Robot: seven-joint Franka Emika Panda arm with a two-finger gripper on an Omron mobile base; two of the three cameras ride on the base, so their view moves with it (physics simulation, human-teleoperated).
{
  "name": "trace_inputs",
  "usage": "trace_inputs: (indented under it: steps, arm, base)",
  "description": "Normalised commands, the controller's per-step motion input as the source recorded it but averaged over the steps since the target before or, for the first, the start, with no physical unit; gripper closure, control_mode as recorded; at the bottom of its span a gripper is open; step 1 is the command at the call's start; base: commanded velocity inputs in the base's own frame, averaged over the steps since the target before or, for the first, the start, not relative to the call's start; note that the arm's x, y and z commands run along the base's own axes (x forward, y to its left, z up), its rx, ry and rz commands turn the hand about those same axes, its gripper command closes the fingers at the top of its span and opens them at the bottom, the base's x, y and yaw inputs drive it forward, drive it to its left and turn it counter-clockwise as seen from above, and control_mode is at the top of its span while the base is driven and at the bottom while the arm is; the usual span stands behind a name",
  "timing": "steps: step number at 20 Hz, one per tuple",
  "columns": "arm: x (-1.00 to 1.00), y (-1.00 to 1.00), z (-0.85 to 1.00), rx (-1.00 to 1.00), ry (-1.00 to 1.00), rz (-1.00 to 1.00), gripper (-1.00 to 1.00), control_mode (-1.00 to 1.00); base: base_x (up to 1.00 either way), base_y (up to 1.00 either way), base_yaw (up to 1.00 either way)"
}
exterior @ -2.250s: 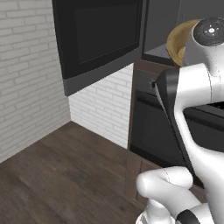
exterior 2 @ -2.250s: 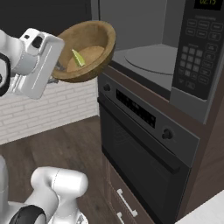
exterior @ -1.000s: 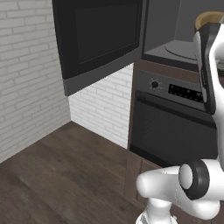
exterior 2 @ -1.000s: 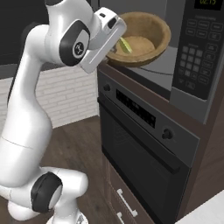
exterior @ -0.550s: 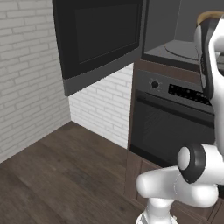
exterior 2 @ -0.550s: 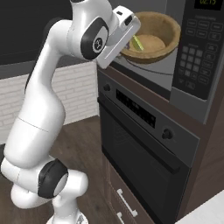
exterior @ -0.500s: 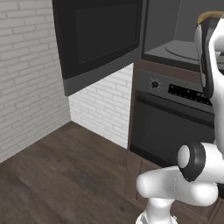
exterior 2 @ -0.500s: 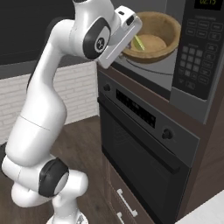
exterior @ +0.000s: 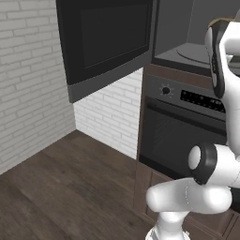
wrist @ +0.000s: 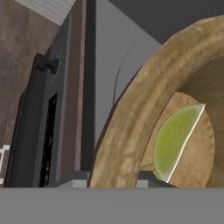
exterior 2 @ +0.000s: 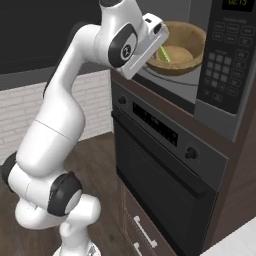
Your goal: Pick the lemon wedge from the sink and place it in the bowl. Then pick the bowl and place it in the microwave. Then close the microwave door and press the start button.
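- The lemon wedge [wrist: 175,138] already lies in the bowl [exterior 2: 181,49], so the first step of the job reads as finished; in the hand view it rests at about 4 o'clock on the bowl's tan floor.
- The gripper [exterior 2: 159,41] is clamped on the bowl's near rim, one finger inside the wall and one outside, as the hand view shows at its bottom edge.
- In the right base view the bowl sits at 1 o'clock, inside the mouth of the microwave [exterior 2: 220,75] and above its round turntable [exterior 2: 172,77]; whether it touches the plate cannot be told.
- The second step looks nearly complete: the bowl must be set down and let go, and the arm drawn clear of the opening.
- The microwave door [exterior: 108,44] stands swung wide at 11 o'clock in the left base view, well apart from the cavity, so shutting it is not yet done.
- The keypad [exterior 2: 224,67] at 2 o'clock in the right base view holds the start button, not yet pressed by this reading.
- The oven [exterior 2: 165,175] below plays no part.
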Motion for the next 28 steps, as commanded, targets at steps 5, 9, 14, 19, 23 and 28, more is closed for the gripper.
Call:
trace_inputs:
  steps: [5, 9, 14, 19, 23, 28]
  arm:
    - [0.39, -0.05, -0.19, 0.00, 0.00, 0.00, 1.00, -1.00]
    - [0.49, -0.17, -0.11, 0.00, 0.00, 0.01, 1.00, -1.00]
    - [0.49, -0.24, -0.05, 0.00, 0.01, 0.04, 1.00, -1.00]
    - [0.29, -0.08, -0.12, 0.00, 0.01, 0.02, -1.00, -1.00]
    - [-0.02, 0.04, -0.05, 0.00, -0.11, 0.01, -1.00, -1.00]
    - [0.00, 0.18, -0.02, 0.00, -0.26, 0.01, -1.00, -1.00]
  base:
    - [0.00, 0.00, 0.00]
    - [0.00, 0.00, 0.00]
    - [0.00, 0.00, 0.00]
    - [0.00, 0.00, 0.00]
    - [0.00, 0.00, 0.00]
    - [0.00, 0.00, 0.00]
